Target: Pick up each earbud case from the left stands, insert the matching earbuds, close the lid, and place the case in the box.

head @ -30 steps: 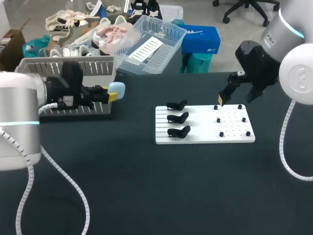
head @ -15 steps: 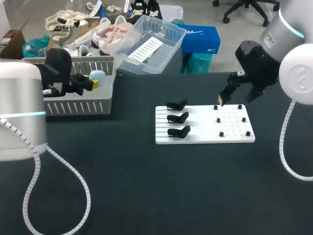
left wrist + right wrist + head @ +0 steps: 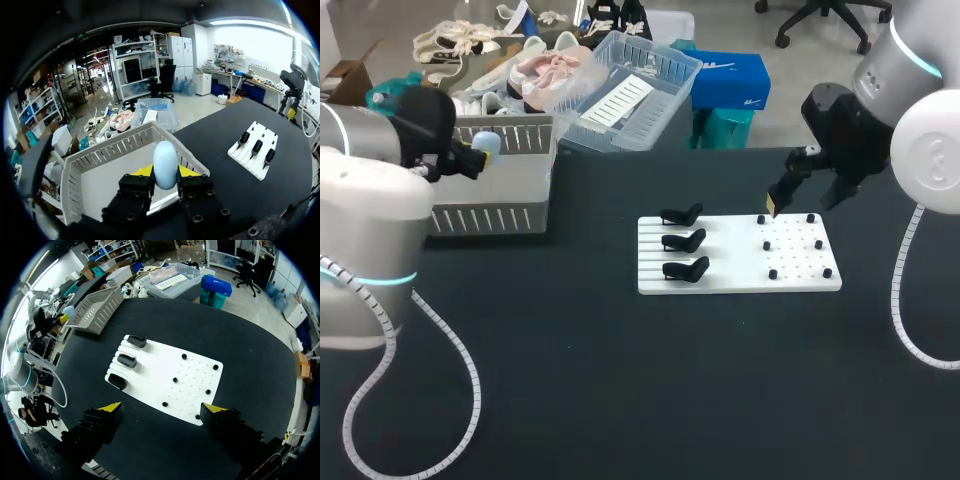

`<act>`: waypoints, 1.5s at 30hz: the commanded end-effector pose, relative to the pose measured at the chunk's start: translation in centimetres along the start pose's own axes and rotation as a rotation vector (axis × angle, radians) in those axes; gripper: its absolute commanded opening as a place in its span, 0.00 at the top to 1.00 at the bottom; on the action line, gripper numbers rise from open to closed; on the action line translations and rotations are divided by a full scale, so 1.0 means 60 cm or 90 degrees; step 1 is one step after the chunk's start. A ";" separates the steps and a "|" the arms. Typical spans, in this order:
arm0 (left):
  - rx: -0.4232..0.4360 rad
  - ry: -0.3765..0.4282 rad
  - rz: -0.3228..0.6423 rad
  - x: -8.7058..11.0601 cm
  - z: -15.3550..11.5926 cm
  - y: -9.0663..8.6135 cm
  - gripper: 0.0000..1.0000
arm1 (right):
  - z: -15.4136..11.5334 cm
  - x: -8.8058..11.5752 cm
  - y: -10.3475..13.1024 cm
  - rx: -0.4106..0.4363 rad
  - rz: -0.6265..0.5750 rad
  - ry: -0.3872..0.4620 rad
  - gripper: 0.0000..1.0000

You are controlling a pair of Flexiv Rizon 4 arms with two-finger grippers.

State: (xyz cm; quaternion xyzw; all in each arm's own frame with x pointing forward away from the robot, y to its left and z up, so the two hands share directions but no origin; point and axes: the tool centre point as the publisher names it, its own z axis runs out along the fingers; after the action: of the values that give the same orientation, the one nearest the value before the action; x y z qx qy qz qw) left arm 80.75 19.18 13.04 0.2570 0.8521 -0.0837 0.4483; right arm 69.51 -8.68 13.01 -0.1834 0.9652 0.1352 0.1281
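A pale blue, egg-shaped earbud case (image 3: 486, 143) is pinched between the yellow-tipped fingers of my left gripper (image 3: 476, 159), which is shut on it above the grey slotted basket (image 3: 495, 215). In the left wrist view the case (image 3: 165, 164) stands upright between the fingers of the left gripper (image 3: 165, 172), just over the basket's near rim (image 3: 107, 149). The white board (image 3: 740, 262) carries three empty black stands (image 3: 684, 241) on its left side. My right gripper (image 3: 803, 198) hangs open above the board's far right edge and holds nothing. From the right wrist, the right gripper (image 3: 163, 408) is spread wide over the board (image 3: 170, 372).
Several small black pegs (image 3: 790, 245) dot the board's right half. A clear plastic crate (image 3: 625, 95) sits behind the basket at the table's far edge. Dark tabletop (image 3: 620, 380) stretches in front of the board.
My left arm has carried the blue case leftward and back, from beside the basket's right end to above the basket. The right arm has stayed still.
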 end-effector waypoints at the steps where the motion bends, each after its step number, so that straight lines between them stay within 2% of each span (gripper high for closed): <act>1: -0.022 0.033 -0.003 0.002 0.045 0.007 1.00 | -0.001 0.003 0.000 0.001 0.000 -0.003 0.00; 13: 0.003 0.063 -0.035 0.031 0.106 0.043 1.00 | -0.001 0.003 0.000 0.001 0.000 -0.003 0.00; 14: 0.005 0.064 -0.037 0.032 0.108 0.045 0.73 | -0.001 0.003 0.000 0.001 0.000 -0.003 0.00; 15: 0.008 0.064 -0.038 0.033 0.111 0.046 0.54 | -0.001 0.003 0.000 0.001 0.000 -0.003 0.00; 16: 0.009 0.064 -0.038 0.034 0.113 0.046 0.49 | -0.001 0.003 0.000 0.001 0.000 -0.003 0.00; 18: 0.013 0.064 -0.039 0.035 0.116 0.047 0.18 | -0.001 0.003 0.000 0.001 0.000 -0.003 0.00; 19: 0.015 0.063 -0.039 0.036 0.116 0.048 0.08 | -0.001 0.003 0.000 0.001 0.000 -0.003 0.00; 21: 0.017 0.057 -0.039 0.036 0.117 0.048 0.02 | -0.001 0.003 0.000 0.001 0.000 -0.003 0.00; 25: 0.029 0.037 -0.031 0.037 0.109 0.043 0.00 | -0.001 0.003 0.000 0.001 0.000 -0.003 0.00; 28: 0.045 0.008 -0.028 0.031 0.096 0.028 0.00 | -0.001 0.003 0.000 0.001 0.000 -0.003 0.00; 37: 0.142 -0.051 0.019 0.004 0.060 -0.061 0.00 | -0.001 0.003 0.000 0.001 0.000 -0.003 0.00; 45: 0.210 -0.087 0.053 -0.019 0.027 -0.125 0.00 | -0.001 0.003 0.000 0.001 0.000 -0.003 0.00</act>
State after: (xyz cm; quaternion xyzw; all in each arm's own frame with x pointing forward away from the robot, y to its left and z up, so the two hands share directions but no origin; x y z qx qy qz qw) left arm 79.71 11.45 11.69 0.3607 0.8160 -0.1899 0.4099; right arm 69.50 -8.68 13.00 -0.1834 0.9652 0.1353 0.1282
